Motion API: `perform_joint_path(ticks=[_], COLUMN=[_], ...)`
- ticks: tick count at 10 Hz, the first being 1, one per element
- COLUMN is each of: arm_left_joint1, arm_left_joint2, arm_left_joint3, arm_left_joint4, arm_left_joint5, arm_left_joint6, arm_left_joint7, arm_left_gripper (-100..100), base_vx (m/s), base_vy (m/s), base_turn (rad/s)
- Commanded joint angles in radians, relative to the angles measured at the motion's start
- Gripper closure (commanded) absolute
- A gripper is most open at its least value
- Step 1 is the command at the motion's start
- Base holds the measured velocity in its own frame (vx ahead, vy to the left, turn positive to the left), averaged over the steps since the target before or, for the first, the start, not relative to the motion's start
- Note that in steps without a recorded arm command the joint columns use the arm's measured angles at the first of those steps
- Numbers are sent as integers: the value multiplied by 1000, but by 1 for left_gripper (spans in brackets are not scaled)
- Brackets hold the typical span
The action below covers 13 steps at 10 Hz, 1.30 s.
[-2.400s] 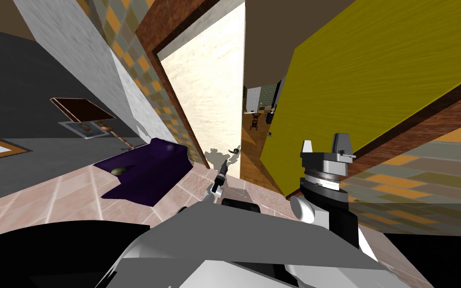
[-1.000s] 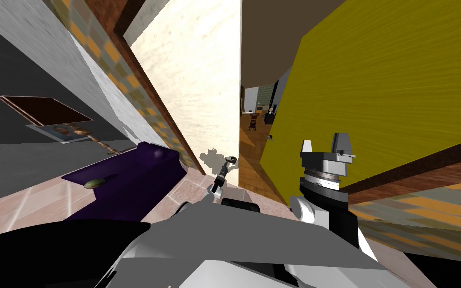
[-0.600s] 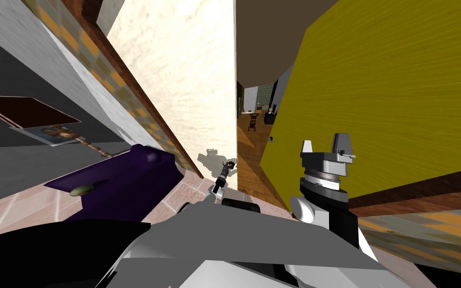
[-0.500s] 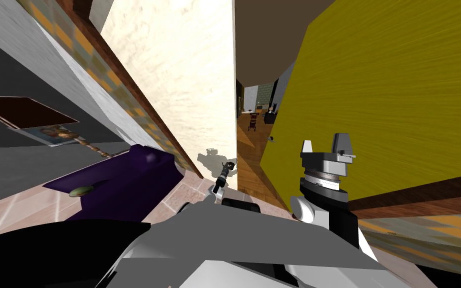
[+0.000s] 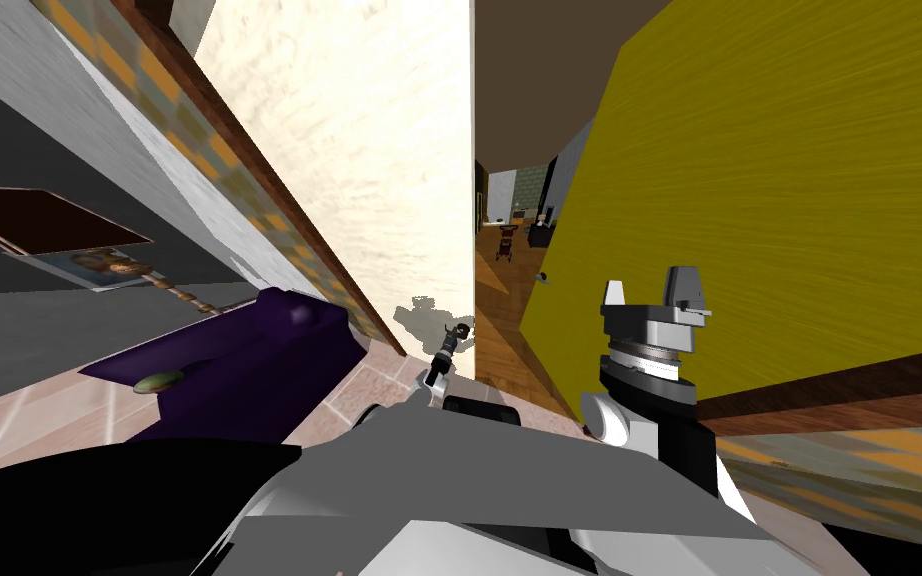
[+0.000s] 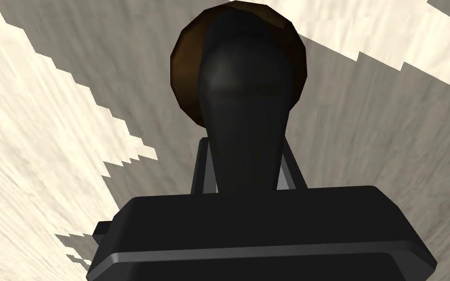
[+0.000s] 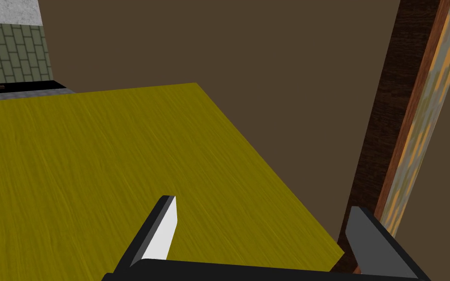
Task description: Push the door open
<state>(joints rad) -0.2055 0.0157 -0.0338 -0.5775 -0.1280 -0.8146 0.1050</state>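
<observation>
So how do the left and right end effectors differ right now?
The left end effector is shut on the dark door handle; the right end effector is open, holding nothing. The left is at the cream door; the right faces the yellow panel. Both are the same two-bladed build on a dark box.

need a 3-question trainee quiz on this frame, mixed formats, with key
1. True or false: the left gripper is shut on the dark door handle.
2. The right gripper is: A) open, B) shut on a handle, C) shut on a cloth.
3. Fill in: the door that bears the handle is ___ in colour.
Key: 1 true; 2 A; 3 cream.
</observation>
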Motion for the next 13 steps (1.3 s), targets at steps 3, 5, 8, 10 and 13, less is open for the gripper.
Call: perform_joint_path(ticks=[3,5,8,10,13], arm_left_joint1=[0,0,0,0,0], arm_left_joint2=[13,16,29,34,44], arm_left_joint3=[15,18,39,48,76], arm_left_joint4=[0,1,1,1,2], arm_left_joint5=[9,11,23,29,45], arm_left_joint6=[0,1,1,1,2], arm_left_joint7=[-8,-10,-22,-28,-43], arm_left_gripper=[100,100,100,100,100], base_vx=[84,113,123,152,116], base_vy=[-29,-53,-50,-68,-59], base_turn=[24,14,33,43,47])
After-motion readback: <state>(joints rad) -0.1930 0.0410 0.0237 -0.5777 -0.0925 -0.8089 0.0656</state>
